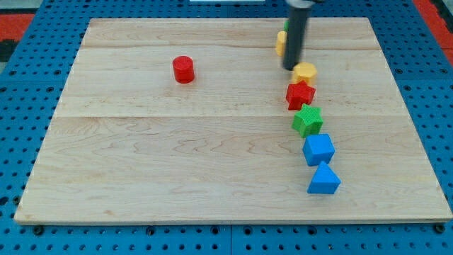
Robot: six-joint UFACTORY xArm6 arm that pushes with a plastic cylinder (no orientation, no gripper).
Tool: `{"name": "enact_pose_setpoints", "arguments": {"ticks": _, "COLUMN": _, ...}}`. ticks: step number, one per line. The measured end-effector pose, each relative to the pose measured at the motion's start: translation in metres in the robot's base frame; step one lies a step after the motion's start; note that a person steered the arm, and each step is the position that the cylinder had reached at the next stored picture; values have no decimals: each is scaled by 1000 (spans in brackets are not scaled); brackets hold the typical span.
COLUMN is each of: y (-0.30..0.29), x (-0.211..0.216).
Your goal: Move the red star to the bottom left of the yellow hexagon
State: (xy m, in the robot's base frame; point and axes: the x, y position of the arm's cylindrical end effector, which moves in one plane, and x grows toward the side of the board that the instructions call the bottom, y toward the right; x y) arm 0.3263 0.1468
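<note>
The red star [300, 93] lies on the wooden board at the view's right of centre. The yellow hexagon [306, 72] sits just above it, touching or nearly touching it. My tip [291, 67] is at the hexagon's upper left edge, close to it, and above the red star. A second yellow block [281, 43] is partly hidden behind the rod, with a sliver of a green block [286, 25] above it.
Below the red star run a green star [308, 121], a blue cube [318, 149] and a blue triangular block [324, 179] in a column. A red cylinder [183, 69] stands at the upper left. The board's right edge [407, 106] is near.
</note>
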Motion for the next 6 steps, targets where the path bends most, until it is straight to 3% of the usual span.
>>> {"name": "enact_pose_setpoints", "arguments": {"ticks": 1, "y": 38, "x": -15}}
{"name": "enact_pose_setpoints", "arguments": {"ticks": 2, "y": 90, "x": 18}}
{"name": "enact_pose_setpoints", "arguments": {"ticks": 3, "y": 63, "x": 75}}
{"name": "enact_pose_setpoints", "arguments": {"ticks": 4, "y": 51, "x": 66}}
{"name": "enact_pose_setpoints", "arguments": {"ticks": 5, "y": 39, "x": 101}}
{"name": "enact_pose_setpoints", "arguments": {"ticks": 6, "y": -16, "x": 104}}
